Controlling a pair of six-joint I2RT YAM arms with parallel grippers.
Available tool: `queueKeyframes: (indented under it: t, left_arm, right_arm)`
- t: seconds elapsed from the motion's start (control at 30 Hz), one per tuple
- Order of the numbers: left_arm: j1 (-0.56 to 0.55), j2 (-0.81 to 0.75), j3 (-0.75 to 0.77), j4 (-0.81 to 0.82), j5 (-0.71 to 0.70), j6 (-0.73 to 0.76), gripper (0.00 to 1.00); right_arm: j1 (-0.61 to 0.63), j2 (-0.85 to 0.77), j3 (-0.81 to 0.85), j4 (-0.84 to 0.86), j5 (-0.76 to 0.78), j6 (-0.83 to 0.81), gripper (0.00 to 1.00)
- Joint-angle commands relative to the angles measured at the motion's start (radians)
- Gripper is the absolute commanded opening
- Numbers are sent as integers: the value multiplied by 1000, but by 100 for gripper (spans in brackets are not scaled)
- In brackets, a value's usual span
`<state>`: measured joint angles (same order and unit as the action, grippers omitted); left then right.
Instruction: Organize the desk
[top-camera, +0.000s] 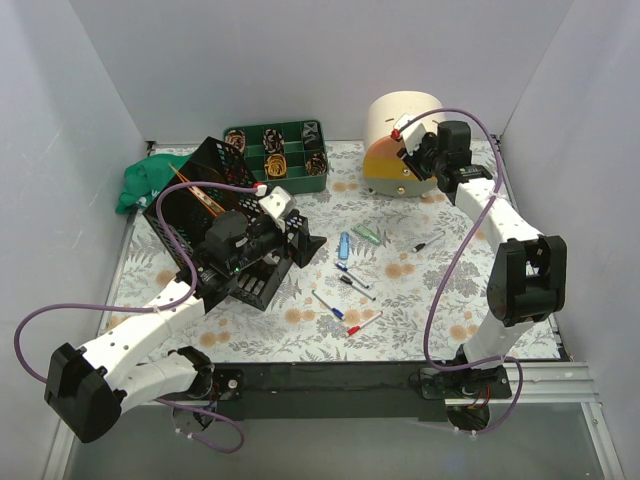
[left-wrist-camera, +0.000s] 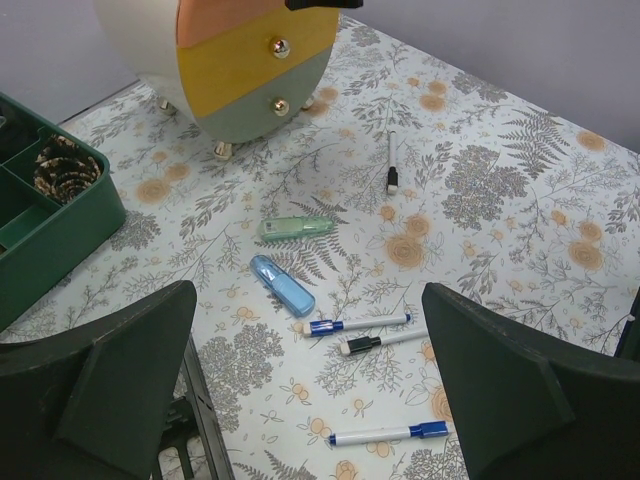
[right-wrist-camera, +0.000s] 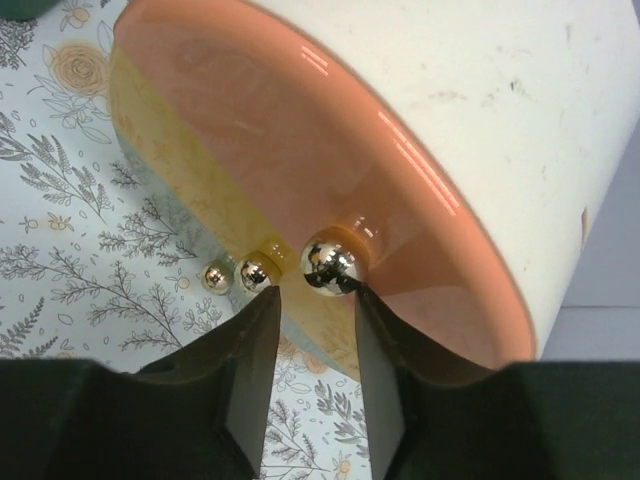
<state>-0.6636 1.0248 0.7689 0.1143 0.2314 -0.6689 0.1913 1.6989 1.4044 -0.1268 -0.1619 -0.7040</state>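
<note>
Top view: flat floral-print surface (top-camera: 440, 300) lies beneath both arms; black wire-mesh rack (top-camera: 190, 215) stands at its left.
Left wrist: left gripper (left-wrist-camera: 308, 292) splayed wide, empty, over a glossy blue capsule case (left-wrist-camera: 282, 285).
Right wrist: right gripper (right-wrist-camera: 318, 300) slightly parted; chrome ball knob (right-wrist-camera: 330, 268) at its tips.

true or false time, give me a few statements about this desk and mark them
1. The left gripper is wide open with nothing between its fingers. True.
2. The right gripper is down among the pens. False: its fingertips are at the top knob of the round drawer box.
3. Several pens lie loose on the desk. True.
4. The blue case sits inside the green tray. False: it lies on the desk near the pens, outside the green tray.
</note>
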Motion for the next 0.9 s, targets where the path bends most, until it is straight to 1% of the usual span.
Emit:
queueKeyframes:
  t: [0.0,0.1,0.2,0.27,0.3,0.33,0.43,0.63,0.77,0.83,0.87]
  left_arm:
    - [-5,-19,29,-1,-6,15,98]
    - [-5,-15,29,-1,-7,15,98]
    - [-7,-15,29,-2,-10,18,98]
    - [-5,-17,29,-2,-12,19,98]
    - [-5,-17,29,-2,-14,20,98]
    - [-5,-15,29,-2,-12,20,98]
    - [-5,-17,29,-2,-10,19,98]
    - [-5,-20,30,-2,-4,17,98]
    - [-5,-19,29,-2,-6,15,98]
    - [-5,-14,29,-2,-3,14,98]
    - [-5,-12,30,-1,-1,14,98]
  right_arm:
    - [3,-21,-35,165,125,129,49]
    - [2,4,-12,179,186,172,51]
    - [2,5,-10,179,170,187,51]
    - [2,1,-18,174,124,196,51]
    - [3,-11,-21,165,77,196,51]
    - [2,-21,-24,135,47,192,51]
    - [4,-65,-64,128,-40,190,50]
    - [2,-154,-188,128,-105,236,50]
    - [2,-199,-275,183,-96,332,54]
    - [4,-222,-330,249,-84,365,57]
    - [4,-228,-344,266,-74,386,60]
